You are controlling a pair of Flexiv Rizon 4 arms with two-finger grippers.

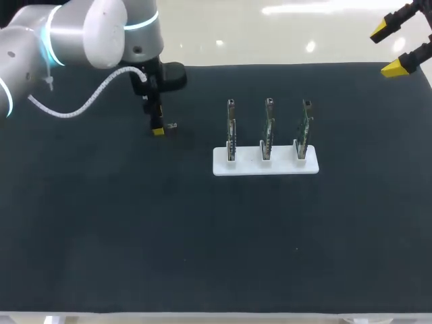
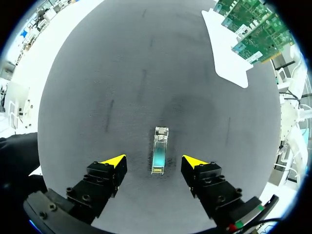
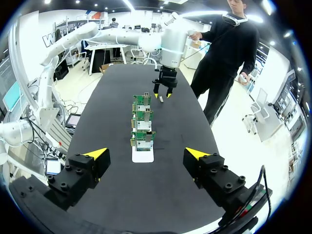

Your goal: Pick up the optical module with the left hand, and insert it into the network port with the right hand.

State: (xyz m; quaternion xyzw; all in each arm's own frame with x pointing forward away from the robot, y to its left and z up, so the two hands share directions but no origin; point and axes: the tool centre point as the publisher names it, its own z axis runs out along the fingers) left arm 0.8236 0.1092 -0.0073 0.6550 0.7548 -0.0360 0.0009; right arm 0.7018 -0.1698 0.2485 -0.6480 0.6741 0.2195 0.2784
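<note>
The optical module, a small clear and metal block, lies flat on the black mat. My left gripper hangs open straight over it, one yellow-tipped finger to each side, neither touching. In the head view the module shows beside the left gripper at the back left. Three upright green network cards stand in a white holder at the middle. My right gripper is open and raised at the far right corner; its wrist view looks along the cards toward the left gripper.
The black mat covers the whole table. The white holder with its cards stands ahead and to the side of the left gripper.
</note>
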